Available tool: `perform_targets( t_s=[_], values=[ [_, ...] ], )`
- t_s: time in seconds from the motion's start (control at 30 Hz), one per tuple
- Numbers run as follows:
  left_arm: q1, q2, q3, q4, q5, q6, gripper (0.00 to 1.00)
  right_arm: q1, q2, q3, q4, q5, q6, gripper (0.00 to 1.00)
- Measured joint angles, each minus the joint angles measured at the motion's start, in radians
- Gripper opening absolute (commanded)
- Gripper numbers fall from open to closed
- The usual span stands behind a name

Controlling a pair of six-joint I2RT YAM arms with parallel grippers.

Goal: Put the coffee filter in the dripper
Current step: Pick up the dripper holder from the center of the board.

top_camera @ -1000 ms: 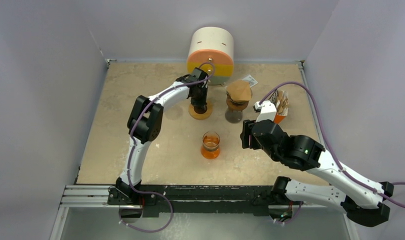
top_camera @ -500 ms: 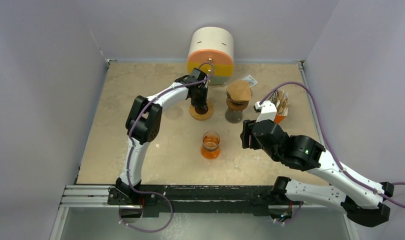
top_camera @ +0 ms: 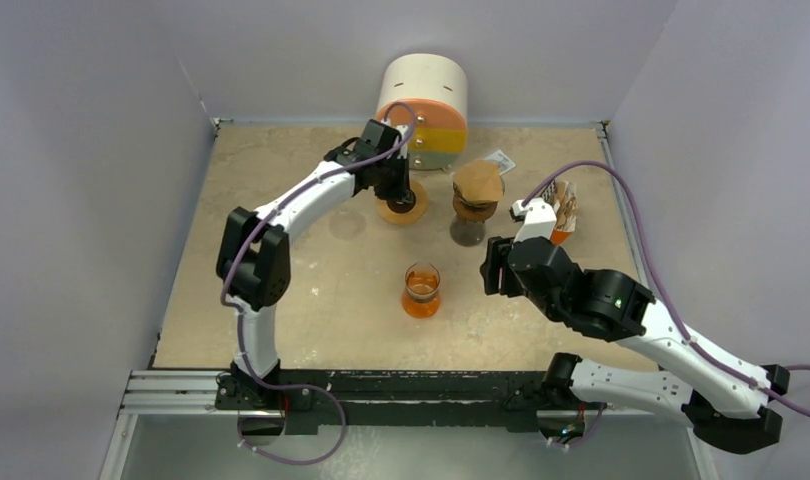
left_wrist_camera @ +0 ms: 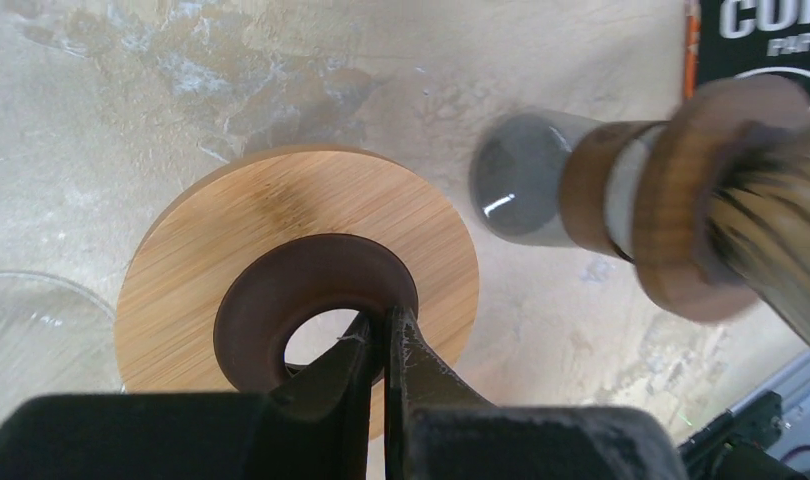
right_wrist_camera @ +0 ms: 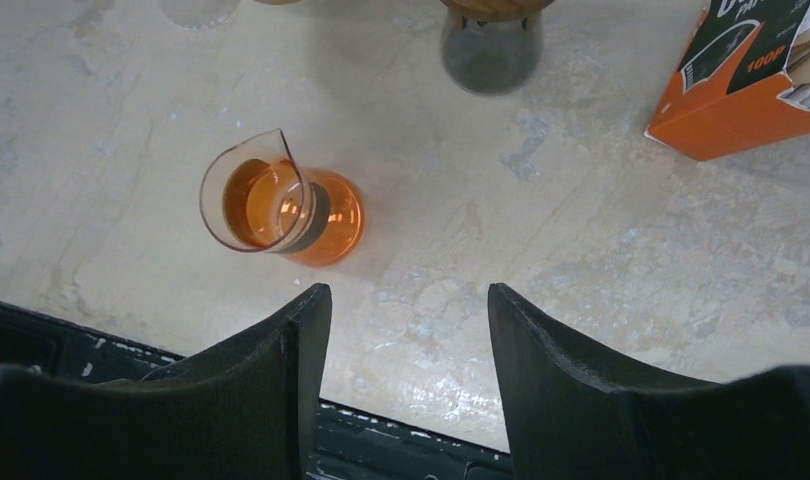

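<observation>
My left gripper (top_camera: 400, 190) (left_wrist_camera: 384, 318) is shut on the dripper (top_camera: 402, 207), pinching the wall of its dark brown ring (left_wrist_camera: 281, 290) set in a round wooden disc (left_wrist_camera: 211, 250). The brown paper coffee filter (top_camera: 478, 183) sits in the top of a grey glass carafe (top_camera: 468, 232) with a wooden collar, just right of the dripper. It shows blurred in the left wrist view (left_wrist_camera: 771, 200) above the carafe (left_wrist_camera: 526, 190). My right gripper (top_camera: 493, 268) (right_wrist_camera: 409, 295) is open and empty, near the carafe's front right.
An orange glass server (top_camera: 421, 291) (right_wrist_camera: 281, 205) stands mid-table, left of my right gripper. An orange box of filters (top_camera: 562, 214) (right_wrist_camera: 741, 80) is at the right. A large cream, orange and yellow cylinder (top_camera: 422, 110) stands at the back wall.
My left arm swung its elbow to the left and lifted the dripper up off the table. The right arm barely moved.
</observation>
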Motion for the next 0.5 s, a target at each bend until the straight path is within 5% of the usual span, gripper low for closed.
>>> perform_targets(
  t_s=[0.5],
  values=[
    [0.006,-0.443,-0.248,0.084,0.165,-0.033,0.00,0.000,0.037,0.052,0.113,-0.102,0.005,0.62]
  ],
)
